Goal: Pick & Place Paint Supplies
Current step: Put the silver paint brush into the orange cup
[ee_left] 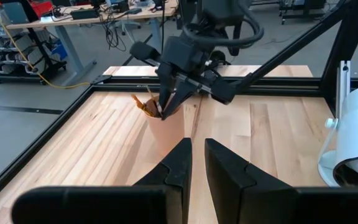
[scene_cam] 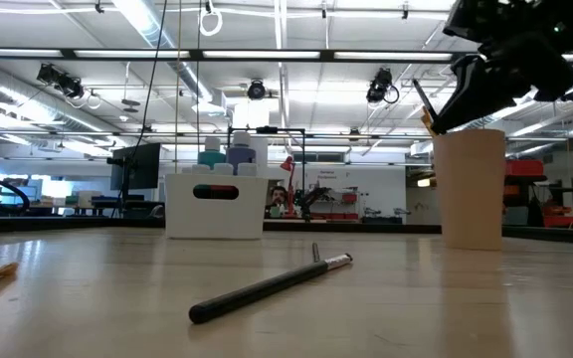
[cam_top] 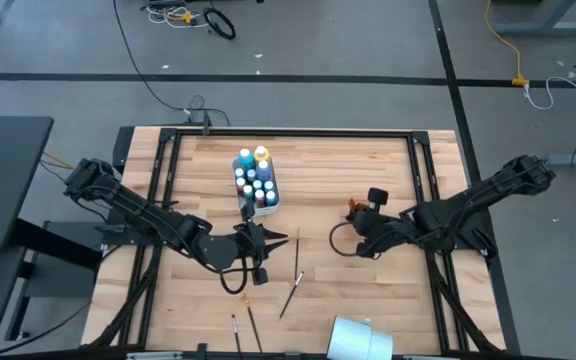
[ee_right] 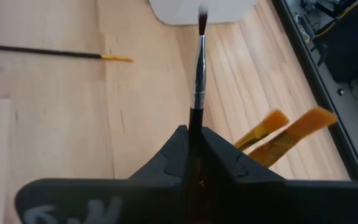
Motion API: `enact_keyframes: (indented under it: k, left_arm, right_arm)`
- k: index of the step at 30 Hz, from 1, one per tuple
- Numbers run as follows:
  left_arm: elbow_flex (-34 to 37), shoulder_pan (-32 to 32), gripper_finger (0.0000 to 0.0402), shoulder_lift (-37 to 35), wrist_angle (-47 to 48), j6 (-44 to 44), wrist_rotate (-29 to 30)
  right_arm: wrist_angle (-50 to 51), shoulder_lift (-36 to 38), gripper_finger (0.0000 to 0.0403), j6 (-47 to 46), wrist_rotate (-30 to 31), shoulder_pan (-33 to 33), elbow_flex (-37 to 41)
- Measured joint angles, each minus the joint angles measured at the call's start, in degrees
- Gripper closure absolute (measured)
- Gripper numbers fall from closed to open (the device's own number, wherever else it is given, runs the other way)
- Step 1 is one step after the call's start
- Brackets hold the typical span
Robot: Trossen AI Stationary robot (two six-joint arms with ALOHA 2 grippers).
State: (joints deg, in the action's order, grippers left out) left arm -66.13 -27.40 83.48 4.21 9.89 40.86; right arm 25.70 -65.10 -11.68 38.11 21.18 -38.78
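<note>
Right wrist view: right gripper pinches a brush by its dark handle, over the cup.
Held upright, prob. so it drops in handle-first w/ the orange-bristled brushes already there. Brush: thin, silver ferrule, dark tip. L gripper near table centre, fingers slightly apart, empty.

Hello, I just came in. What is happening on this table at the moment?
The right gripper holds a thin dark paintbrush between its fingers, above a tan cup where orange-bristled brushes already stand. The left gripper waits near the table's middle, holding nothing. Paint bottles sit in a white caddy, and a few loose brushes lie on the wooden table.
</note>
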Motion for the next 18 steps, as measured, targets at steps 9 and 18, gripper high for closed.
enact_keyframes:
  k: [9, 18]
  left_arm:
    - [0.00, 0.00, 0.0347, 0.02, -0.02, 0.00, 0.00]
    - [0.00, 0.00, 0.0347, 0.00, -0.02, 0.00, 0.00]
  right_arm:
    - [-1.54, 0.04, 0.0359, 0.32, 0.08, -0.95, 1.05]
    - [-3.87, 0.02, 0.0340, 2.14, 1.76, -0.95, 1.13]
